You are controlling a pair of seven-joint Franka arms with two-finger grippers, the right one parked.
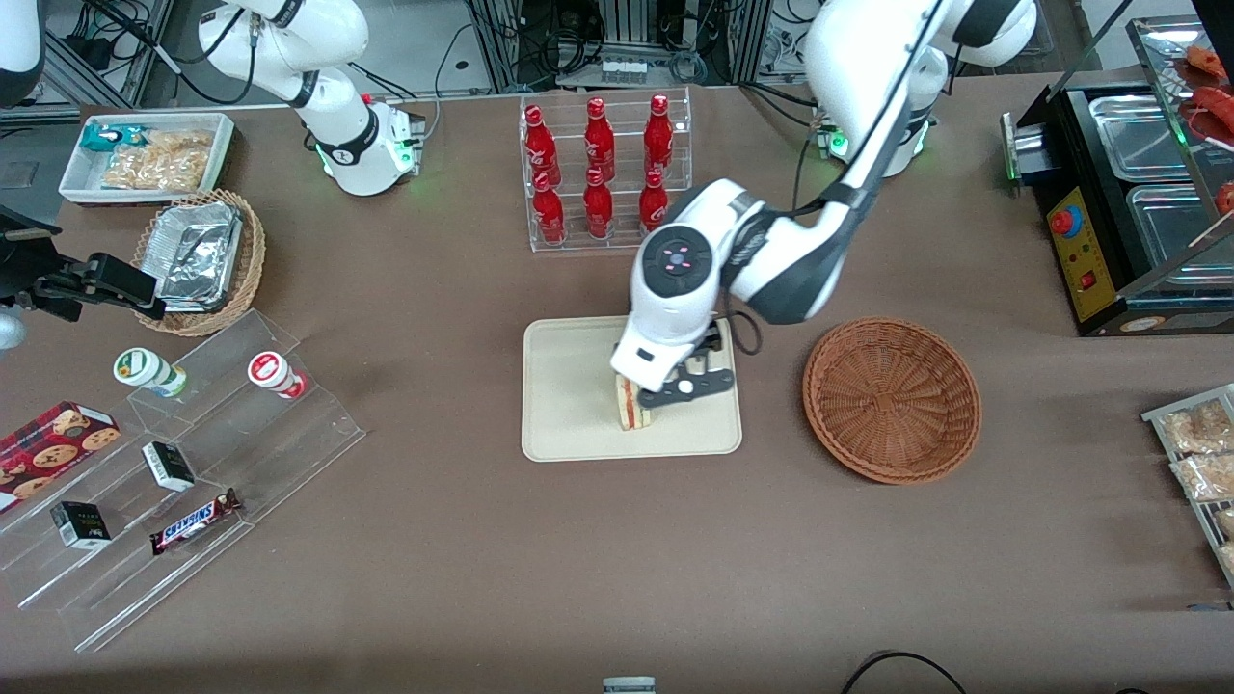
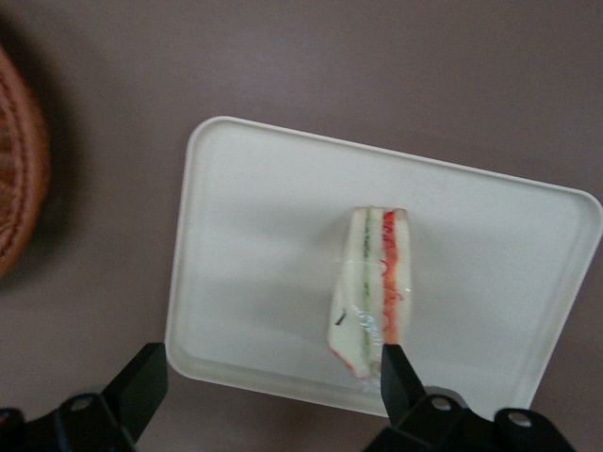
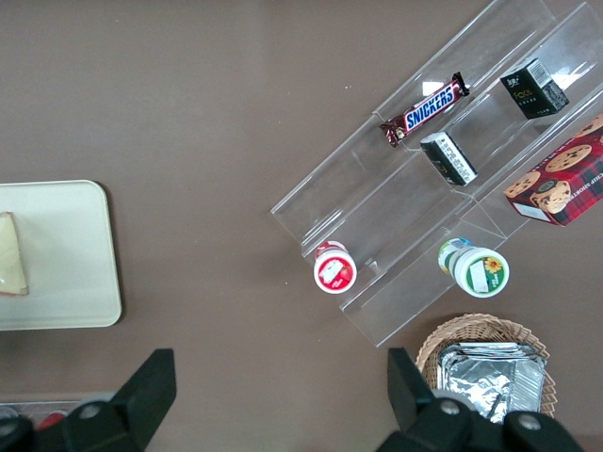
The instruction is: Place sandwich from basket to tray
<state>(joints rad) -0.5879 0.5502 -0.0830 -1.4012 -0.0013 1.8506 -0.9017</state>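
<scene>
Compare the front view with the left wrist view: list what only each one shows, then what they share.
Only the front view shows the rack of red bottles, the tan basket of foil containers, the Snickers bar on the clear shelves, and the whole brown basket, with nothing in it.

Only the left wrist view shows the gripper fingers spread wide apart, above the tray's edge, not clamping the sandwich.

Both show the sandwich resting on the tray, and the brown basket beside the tray.
</scene>
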